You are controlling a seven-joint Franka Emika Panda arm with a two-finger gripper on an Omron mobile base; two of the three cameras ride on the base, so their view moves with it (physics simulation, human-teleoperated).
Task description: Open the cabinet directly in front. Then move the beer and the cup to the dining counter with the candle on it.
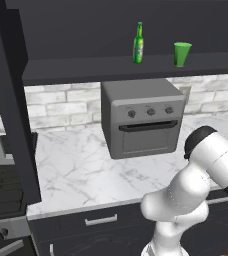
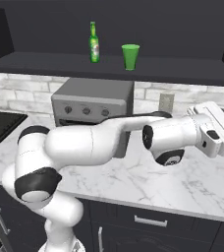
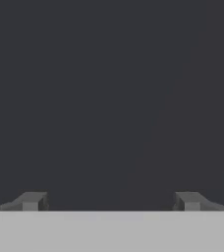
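You see a green beer (image 1: 138, 44) with a pale label and a bright-green cup (image 1: 182, 54) in the charcoal cabinet (image 1: 126, 67). Below, your grey oven (image 1: 142, 119) sits on a white, grey-veined bench (image 1: 76, 170) against pale brick.

Cabinet shelf (image 1: 86, 70), dark: beer (image 1: 138, 43) and cup (image 1: 182, 54) upright, near each other, apart. Marble counter (image 1: 76, 170): grey toaster oven (image 1: 142, 117).

No readable text, brand, number or sign. Beer (image 1: 138, 44): pale label with a red mark, lettering too small to read. Oven (image 1: 142, 118): three knobs, markings not legible.
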